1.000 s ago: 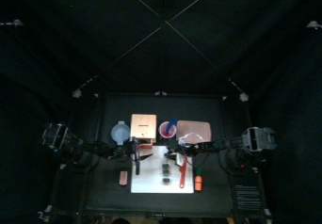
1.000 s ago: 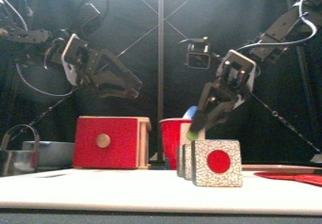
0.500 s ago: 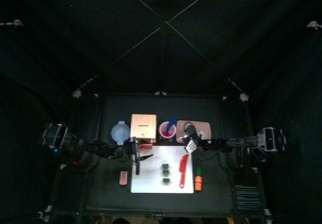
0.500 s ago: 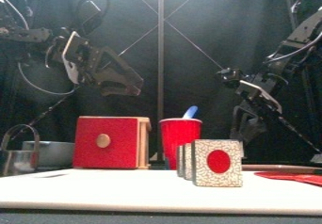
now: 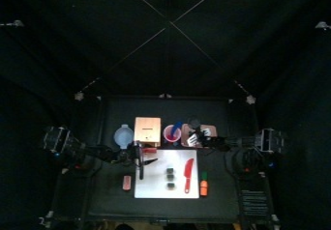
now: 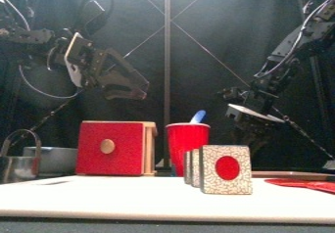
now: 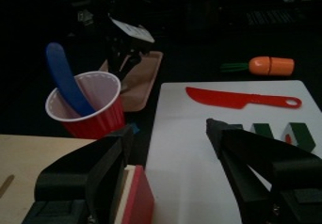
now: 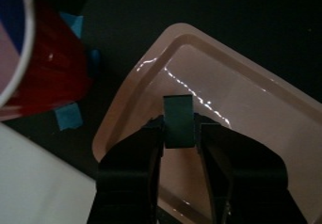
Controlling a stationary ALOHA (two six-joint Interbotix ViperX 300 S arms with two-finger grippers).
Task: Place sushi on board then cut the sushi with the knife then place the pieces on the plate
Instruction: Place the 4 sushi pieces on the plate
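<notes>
A dark green sushi piece sits between the jaws of my right gripper, which is shut on it just above the pink tray. In the top view that gripper hangs over the tray behind the white board. The red knife lies flat on the board beside the remaining sushi pieces. Seen from the front, the sushi shows a white face with a red centre. My left gripper is open and holds nothing, over the board's left part.
A red cup holding a blue utensil stands behind the board, left of the tray. The wooden box and blue-grey bowl are further left. An orange toy carrot lies at the board's right edge.
My right gripper rose from the sushi on the board and moved back and right to above the pink tray, carrying one piece. The left arm stayed put.
</notes>
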